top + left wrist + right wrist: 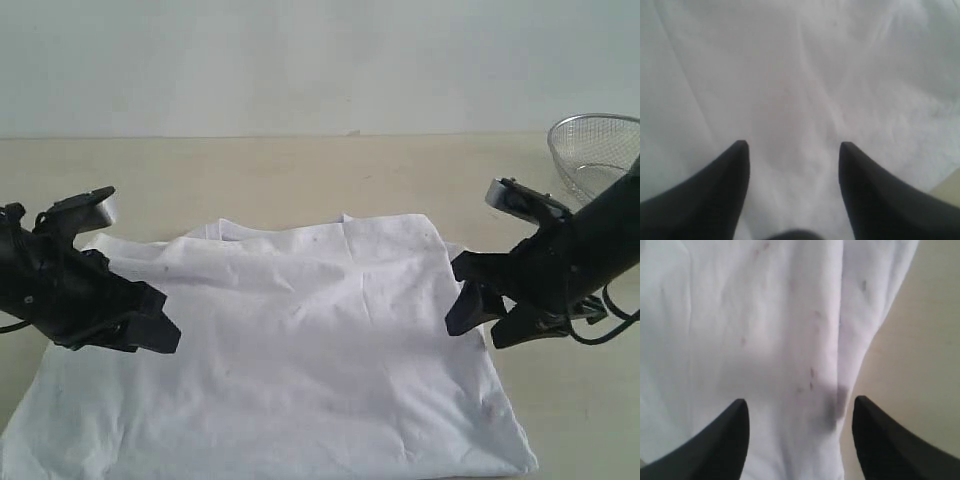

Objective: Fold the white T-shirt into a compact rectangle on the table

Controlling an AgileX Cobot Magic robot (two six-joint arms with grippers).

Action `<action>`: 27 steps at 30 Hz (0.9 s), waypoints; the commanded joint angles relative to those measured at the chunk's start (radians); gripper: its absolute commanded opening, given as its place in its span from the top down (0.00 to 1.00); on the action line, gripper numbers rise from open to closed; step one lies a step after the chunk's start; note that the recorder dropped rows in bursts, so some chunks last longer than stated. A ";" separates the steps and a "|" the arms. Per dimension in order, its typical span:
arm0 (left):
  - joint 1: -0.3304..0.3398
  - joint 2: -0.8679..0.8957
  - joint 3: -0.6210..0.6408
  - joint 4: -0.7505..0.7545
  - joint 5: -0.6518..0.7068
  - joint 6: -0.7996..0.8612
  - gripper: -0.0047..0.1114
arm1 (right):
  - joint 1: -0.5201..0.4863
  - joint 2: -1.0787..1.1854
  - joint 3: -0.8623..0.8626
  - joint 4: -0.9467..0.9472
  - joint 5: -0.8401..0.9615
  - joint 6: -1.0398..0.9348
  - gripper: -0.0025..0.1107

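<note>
— Where is the shirt (300, 350) lying?
— Lower middle of the frame, spreading white and wrinkled over the beige counter (250, 170), plain side up.
— Grippers?
— The left gripper (162, 325) and right gripper (470, 310) are about half open, holding nothing.

**Soft flat light, hazy close-ups**

Evenly bright across the exterior view, shirt (330, 340) near overexposed. Washed out, blurred in both wrist views; black fingers (715, 200) soft-edged. Small grey shadow on cloth in right wrist view.
</note>
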 commanded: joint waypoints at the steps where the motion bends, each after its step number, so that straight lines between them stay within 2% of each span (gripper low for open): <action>1: -0.001 0.012 -0.005 0.006 -0.016 -0.009 0.51 | -0.061 0.025 -0.011 0.086 0.036 -0.106 0.49; 8: -0.001 0.014 -0.005 0.024 -0.082 -0.009 0.51 | -0.075 0.034 -0.011 0.104 0.028 -0.146 0.49; 27: -0.001 0.014 -0.005 0.063 -0.113 -0.050 0.51 | -0.067 0.148 -0.011 0.211 0.067 -0.188 0.49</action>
